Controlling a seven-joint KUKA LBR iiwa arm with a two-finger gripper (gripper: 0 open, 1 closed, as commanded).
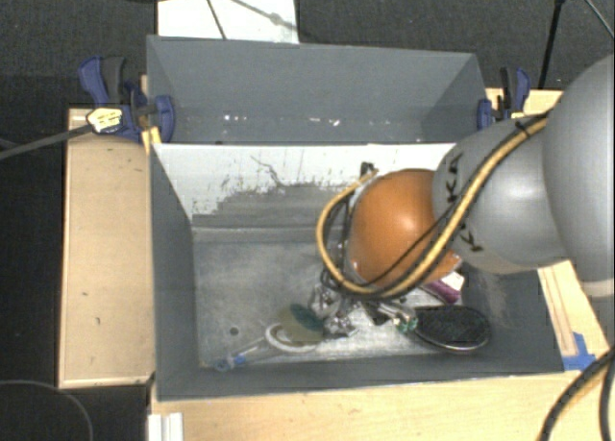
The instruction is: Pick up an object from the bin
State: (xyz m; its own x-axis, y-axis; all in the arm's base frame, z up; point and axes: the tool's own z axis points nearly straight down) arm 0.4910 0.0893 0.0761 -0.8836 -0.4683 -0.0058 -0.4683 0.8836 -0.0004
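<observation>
The arm [538,199] is being observed reaching into the bin [240,276] from the right. Its orange cover [394,218] and looped cables [332,237] are being carried over the right half of the bin floor.

The gripper [336,319] is being held low near the front wall, about midway along it, among a small cluster of loose things. Whether it is open or closed cannot be told, as its lower end is being masked by the wrist and the clutter.

A flat green piece [300,326] with a pale rim is lying just left of the gripper. Whether the two are touching cannot be told.

A thin stick [235,360] with a blue tip is lying further left along the front wall, toward the front-left corner.

A black oval [452,329] is lying right of the gripper, near the front wall and below the arm. Small metallic bits [399,316] are lying between the oval and the gripper.

A purple piece [447,285] is being partly covered by the arm just behind the oval.
</observation>
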